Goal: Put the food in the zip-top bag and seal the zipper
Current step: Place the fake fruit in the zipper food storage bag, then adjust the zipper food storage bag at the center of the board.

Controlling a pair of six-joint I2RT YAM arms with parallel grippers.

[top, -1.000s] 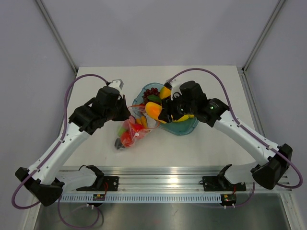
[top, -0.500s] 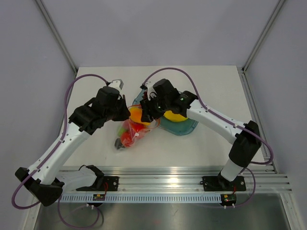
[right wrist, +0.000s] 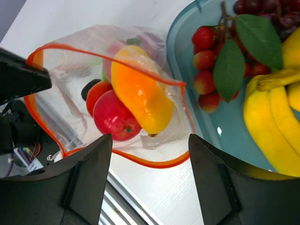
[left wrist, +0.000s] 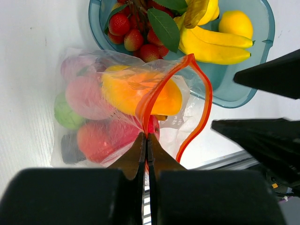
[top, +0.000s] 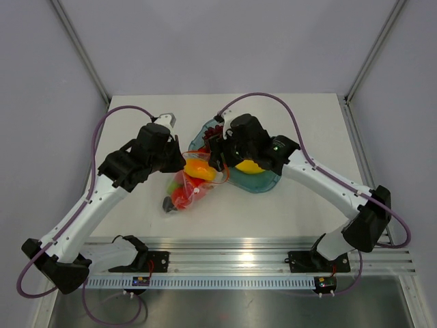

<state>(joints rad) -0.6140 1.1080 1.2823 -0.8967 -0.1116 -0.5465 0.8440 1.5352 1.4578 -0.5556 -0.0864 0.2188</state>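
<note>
The zip-top bag (top: 186, 188) lies just off the middle of the table (top: 307, 123), right beside the blue-tinted tray (top: 268, 183), at its 8 o'clock seen from above. In its mouth I see an orange-yellow mango (right wrist: 140, 98) over a red apple (right wrist: 115, 117), with green and dark pieces beneath. The zipper (right wrist: 154, 164) gapes in a wide loop. My left gripper (left wrist: 146, 139), at the mouth's 9 o'clock, has its fingers pinched together on that strip. My right gripper (right wrist: 149, 140) hangs over the mouth from 3 o'clock, fingers spread wide, gripping nothing. Bananas (left wrist: 213, 47), strawberries (left wrist: 136, 37) and grapes (right wrist: 255, 7) lie in the tray.
</note>
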